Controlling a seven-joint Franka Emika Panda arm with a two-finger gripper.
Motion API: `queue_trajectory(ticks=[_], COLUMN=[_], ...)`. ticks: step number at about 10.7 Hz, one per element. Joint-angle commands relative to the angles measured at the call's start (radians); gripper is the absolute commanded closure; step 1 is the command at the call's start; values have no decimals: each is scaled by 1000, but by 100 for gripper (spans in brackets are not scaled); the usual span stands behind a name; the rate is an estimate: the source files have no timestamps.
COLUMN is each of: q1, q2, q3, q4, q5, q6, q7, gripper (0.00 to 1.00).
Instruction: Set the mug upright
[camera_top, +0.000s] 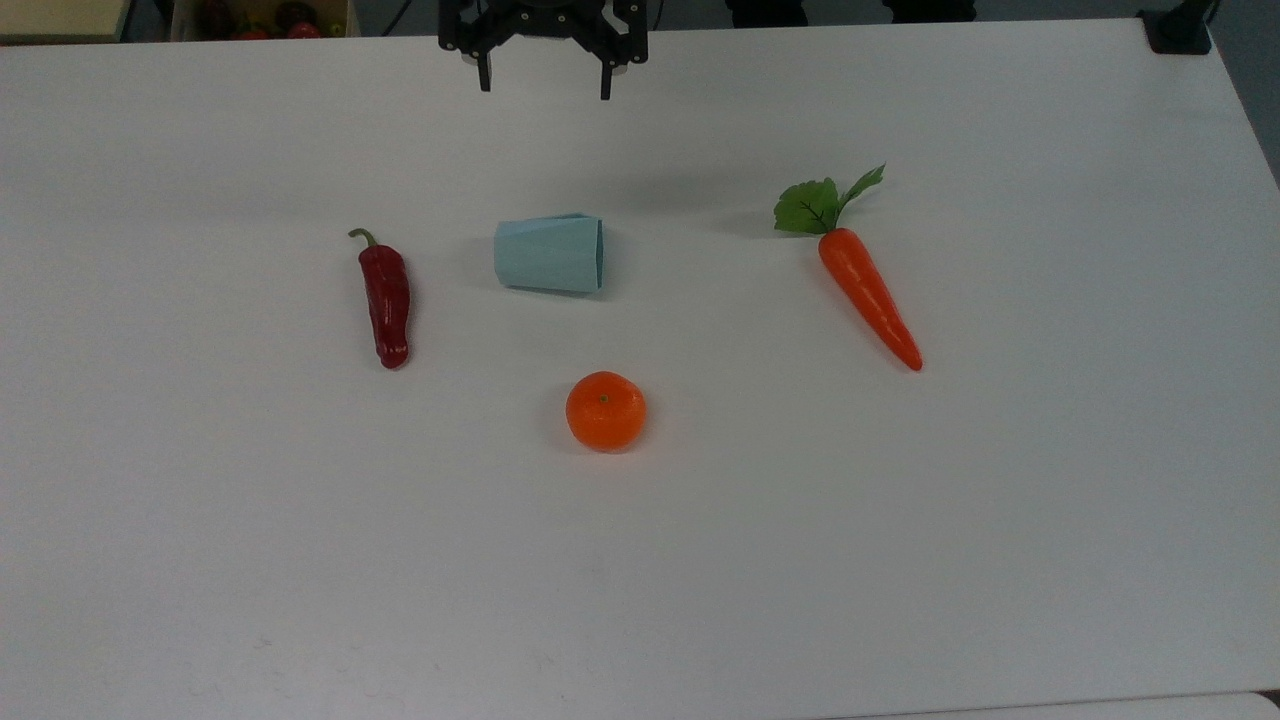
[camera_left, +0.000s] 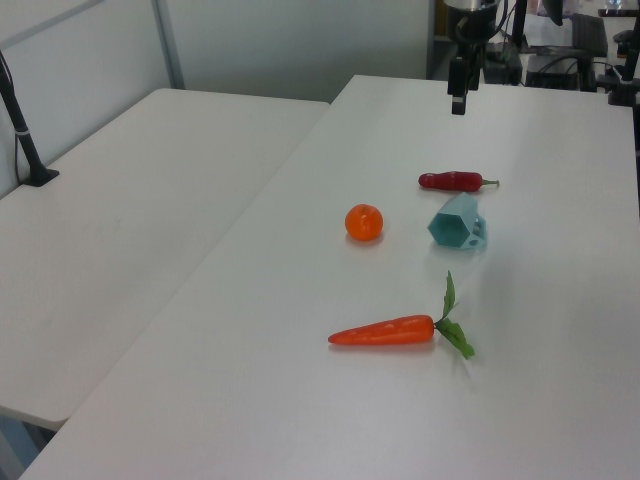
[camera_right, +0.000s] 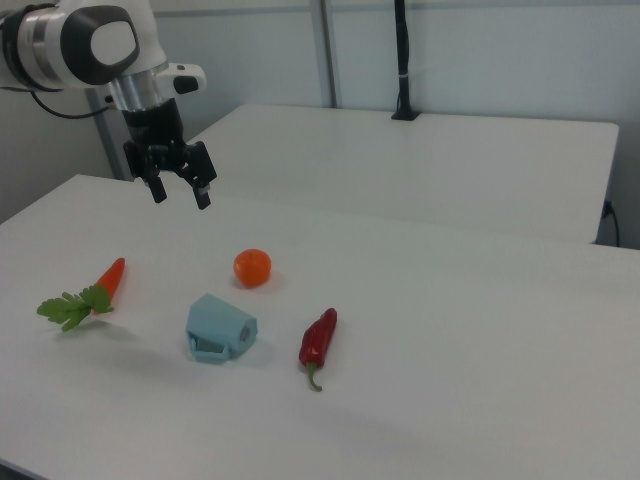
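The pale blue faceted mug (camera_top: 549, 253) lies on its side on the white table (camera_top: 200, 500), its wide rim toward the top view's right. It also shows in the left view (camera_left: 457, 221) and in the right view (camera_right: 219, 329), where its handle rests low against the table. My gripper (camera_top: 545, 85) hangs open and empty above the table's far edge in the top view, well apart from the mug. The gripper (camera_right: 180, 193) is high above the table in the right view and at the far end (camera_left: 458, 102) in the left view.
A red chili pepper (camera_top: 385, 300) lies to the top view's left of the mug, an orange fruit (camera_top: 605, 410) in front of it, and a carrot (camera_top: 866, 290) with green leaves to the right. A second white table (camera_left: 120, 220) adjoins this one.
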Motion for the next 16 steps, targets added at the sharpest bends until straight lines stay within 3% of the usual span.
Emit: queue_trajectory(ticks=[1,8,12,16], q1=[2,22,152,235], q2=[-18,-5,76,203], q3=[-11,-2,1,1], q4=[-24,-28,-71,-82], q5=[20,3,-205,-380], q6=[0,-9,-57,-60], q7=[-12,-12,149,308], gripper=[0,0,0,0])
